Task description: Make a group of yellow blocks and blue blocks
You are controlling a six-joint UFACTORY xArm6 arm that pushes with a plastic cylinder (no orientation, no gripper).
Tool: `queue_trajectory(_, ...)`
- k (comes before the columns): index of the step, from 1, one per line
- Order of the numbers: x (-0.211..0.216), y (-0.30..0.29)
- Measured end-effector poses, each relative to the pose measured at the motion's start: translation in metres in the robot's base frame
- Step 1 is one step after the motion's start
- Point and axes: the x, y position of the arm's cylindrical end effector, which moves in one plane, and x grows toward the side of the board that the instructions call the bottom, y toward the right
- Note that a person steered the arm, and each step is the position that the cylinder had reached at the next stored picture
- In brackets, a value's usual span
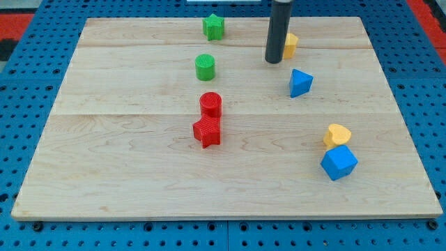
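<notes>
My tip [272,61] is at the view's top, right of centre, touching or just left of a yellow block [290,45] that the rod partly hides. A blue triangular block [300,82] lies just below and right of the tip. At the view's lower right a yellow heart-shaped block [337,134] sits against a blue cube [339,162] right below it.
A green star block [214,27] and a green cylinder [205,67] lie at the top, left of the tip. A red cylinder [210,104] touches a red star block [208,131] near the centre. The wooden board [104,153] rests on a blue perforated base.
</notes>
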Motion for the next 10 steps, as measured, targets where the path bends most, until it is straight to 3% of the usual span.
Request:
queue_trajectory(3,0.095,0.024)
queue_trajectory(5,0.077,0.031)
queue_trajectory(7,0.147,0.041)
queue_trajectory(8,0.157,0.041)
queue_trajectory(10,0.057,0.059)
